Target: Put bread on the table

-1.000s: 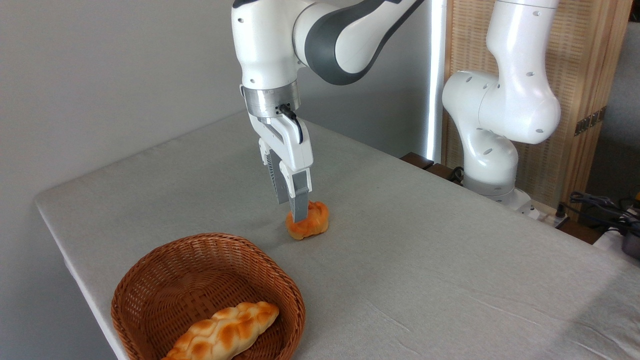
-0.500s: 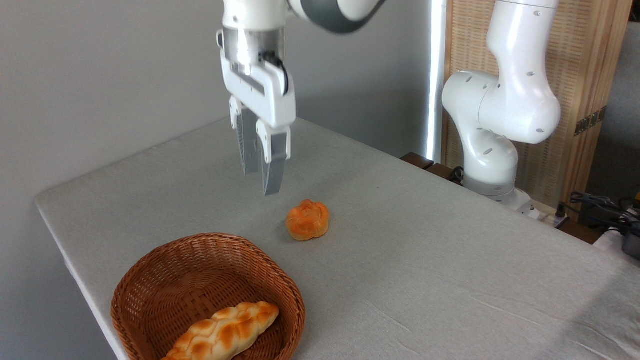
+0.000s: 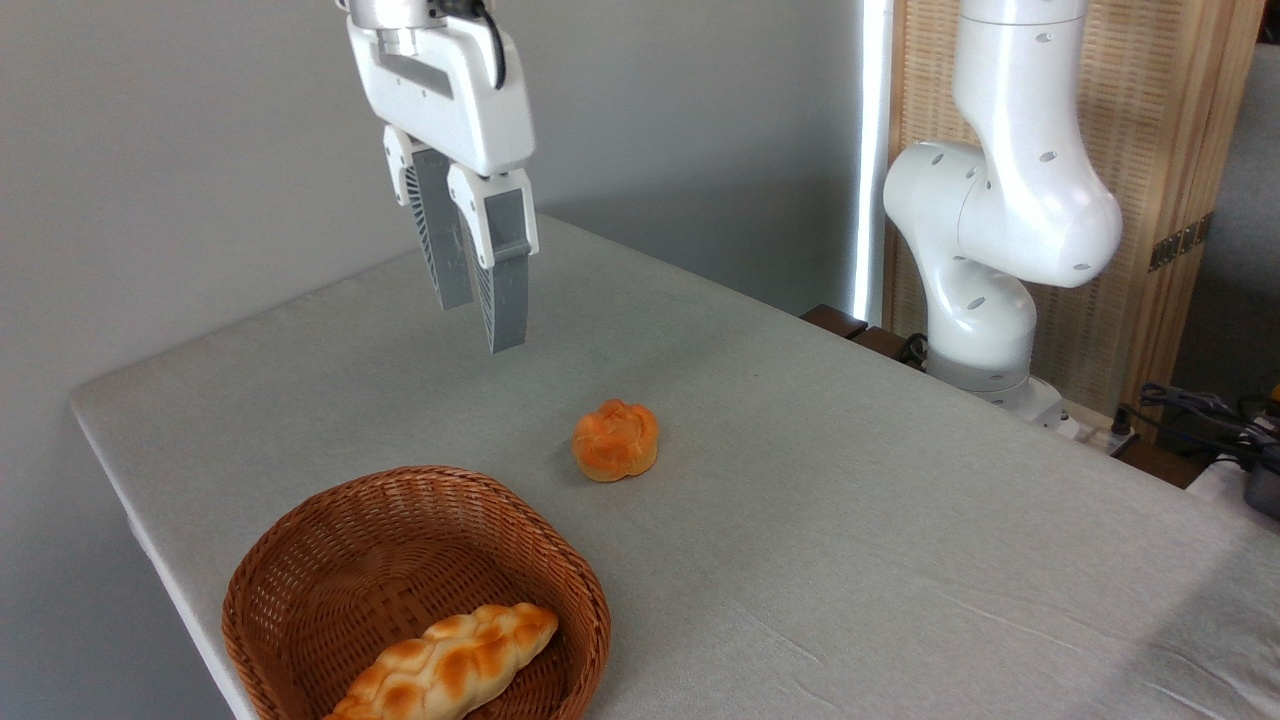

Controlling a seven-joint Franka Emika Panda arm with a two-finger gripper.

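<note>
Camera view: bun delivered, arm clear

Bread (image 3: 615, 440) sits alone on the grey table (image 3: 850, 520), apart from the wicker basket (image 3: 300, 560) that holds a braided loaf (image 3: 450, 670). Empty, its fingers fully spread, the pincer (image 3: 482, 325) hangs high above, so the placement looks done.

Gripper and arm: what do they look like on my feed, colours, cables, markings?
The gripper has a glossy white body with two flat grey fingers, ribbed on their inner sides. A black cable loops over its top from a silver wrist ring. The arm is glossy white, rounded, with small dark holes. No lettering is readable.
</note>
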